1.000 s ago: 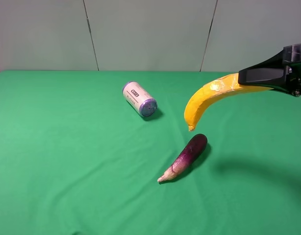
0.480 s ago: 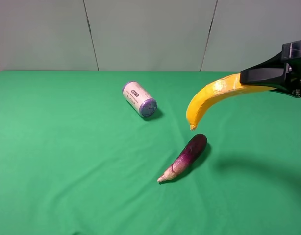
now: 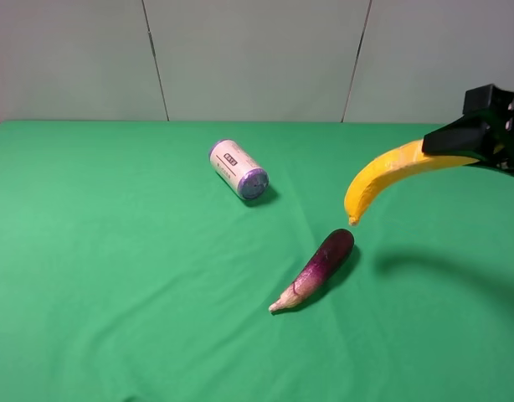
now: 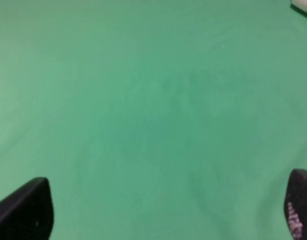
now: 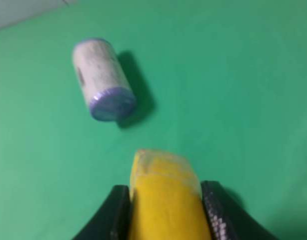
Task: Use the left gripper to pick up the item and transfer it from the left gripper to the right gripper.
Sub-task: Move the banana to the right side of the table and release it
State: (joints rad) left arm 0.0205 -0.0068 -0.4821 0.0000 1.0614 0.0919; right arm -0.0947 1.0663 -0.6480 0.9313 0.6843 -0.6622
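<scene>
The green surface (image 3: 115,293) fills about the lower two thirds of the high view. Its far edge runs straight along the foot of a pale panelled wall (image 3: 257,59), and its other edges fall outside the picture. The left half and the near strip are wide uncluttered cloth. All three objects are in the middle and to the right.

The right end effector (image 3: 441,142) comes in from the right border of the high view and is cut off by it. It is raised off the surface, and a soft shadow (image 3: 441,266) lies on the cloth beneath. Its two black fingers are closed against the sides of the banana (image 3: 389,170), gripping one end. The rest of the fruit curves out leftward and down in the air. The free tip hangs just above and beyond the dark rounded end of the eggplant (image 3: 316,270) without touching it.

The eggplant lies diagonally on the surface, with its pale stem end toward the near side. The white-and-purple can (image 3: 239,169) lies on its side, well apart to the left of both and short of the far edge.

The left end effector (image 4: 161,210) appears only in its own wrist view. Its fingertips stand spread wide at the two lower corners. Nothing is between them but bare green cloth.
</scene>
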